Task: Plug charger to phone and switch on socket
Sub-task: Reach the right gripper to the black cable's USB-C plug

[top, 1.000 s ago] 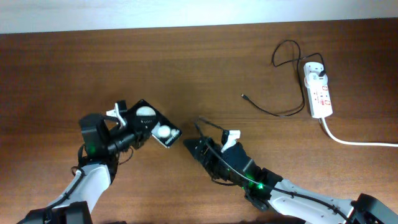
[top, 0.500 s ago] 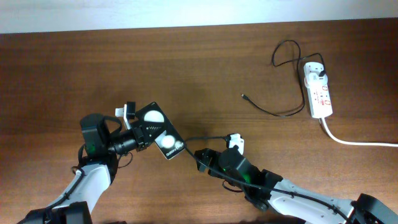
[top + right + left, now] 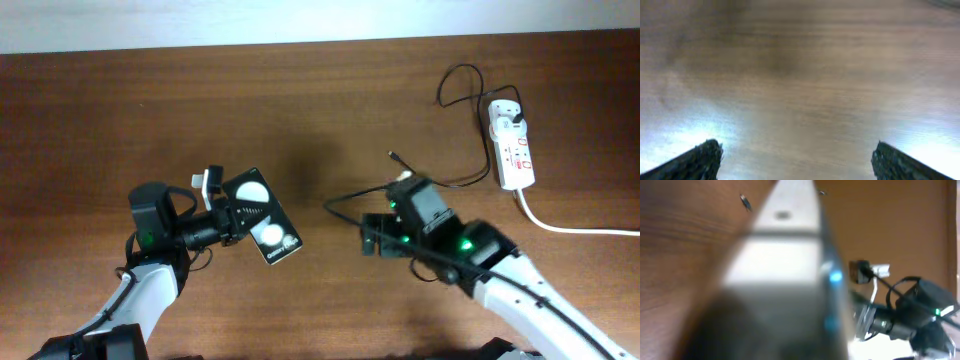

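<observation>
My left gripper (image 3: pixel 218 212) is shut on the phone (image 3: pixel 262 228), a flat black rectangle with two white round spots, and holds it out to the right. In the left wrist view the phone's edge (image 3: pixel 785 275) fills the middle of the frame as a blur. The charger's thin black cable (image 3: pixel 447 183) lies on the table, with its connector tip (image 3: pixel 391 155) free and its other end at the white plug adapter (image 3: pixel 507 115) on the socket (image 3: pixel 515 155). My right gripper (image 3: pixel 378 232) is open and empty below the tip. Only bare wood shows between its fingers (image 3: pixel 802 162).
The socket's thick white cord (image 3: pixel 565 227) runs off to the right edge. The charger cable loops above the socket (image 3: pixel 455 85). My right arm (image 3: pixel 912 317) shows at the right of the left wrist view. The table is dark brown wood (image 3: pixel 300 90).
My right arm has swung right, away from the phone, to just below the connector tip. My left gripper has shifted the phone a little right and turned it.
</observation>
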You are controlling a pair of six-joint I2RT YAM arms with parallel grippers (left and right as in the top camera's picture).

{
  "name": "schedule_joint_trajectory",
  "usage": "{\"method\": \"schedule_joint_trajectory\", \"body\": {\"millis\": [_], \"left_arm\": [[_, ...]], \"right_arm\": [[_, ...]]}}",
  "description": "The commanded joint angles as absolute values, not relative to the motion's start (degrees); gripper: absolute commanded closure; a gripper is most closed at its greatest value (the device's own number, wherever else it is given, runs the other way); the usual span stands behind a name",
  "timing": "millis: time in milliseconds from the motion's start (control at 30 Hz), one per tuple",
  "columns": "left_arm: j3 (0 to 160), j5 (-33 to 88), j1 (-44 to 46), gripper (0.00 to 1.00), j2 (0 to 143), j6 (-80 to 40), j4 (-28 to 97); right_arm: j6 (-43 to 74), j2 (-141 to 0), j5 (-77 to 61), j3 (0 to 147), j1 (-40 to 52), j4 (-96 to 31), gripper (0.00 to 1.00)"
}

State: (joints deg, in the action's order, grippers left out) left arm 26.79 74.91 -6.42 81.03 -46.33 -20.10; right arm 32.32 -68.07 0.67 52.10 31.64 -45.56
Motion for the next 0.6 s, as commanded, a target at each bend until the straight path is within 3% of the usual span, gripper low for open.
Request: {"method": "schedule_joint_trajectory", "body": {"millis": [0,133,267,400,433,467,567], "left_arm": [[27.1,78.7,-6.7,1.00,80.9,-47.3,-20.4],[27.1,78.7,-6.7,1.00,80.9,-47.3,-20.4],[27.1,78.7,-6.7,1.00,80.9,-47.3,-20.4],[27.1,78.2,-6.7,1.00,80.9,-47.3,-20.4],[27.1,78.2,-6.7,1.00,80.9,-47.3,-20.4],[27.1,78.2,-6.7,1.00,80.9,-47.3,-20.4],[27.1,78.2,-6.7,1.00,80.9,-47.3,-20.4]], "right_arm": [[21.7,-67.9,6.4,56.4,26.1,-46.8,0.02],[6.9,-70.0,10.5,56.4,21.1,-42.9,0.01],[-0.1,-80.8,11.2,57.2,16.3,-34.2,0.01],[-7.8,-95.7,15.2,64.6,16.1,-37.3,0.02],[-12.4,-98.8,16.0,67.2,16.1,-38.4,0.08],[-17.6,-104.1,17.8,72.9,16.2,-40.9,0.08],[-21.3,-107.1,23.2,75.6,16.0,-39.0,0.10]]}}
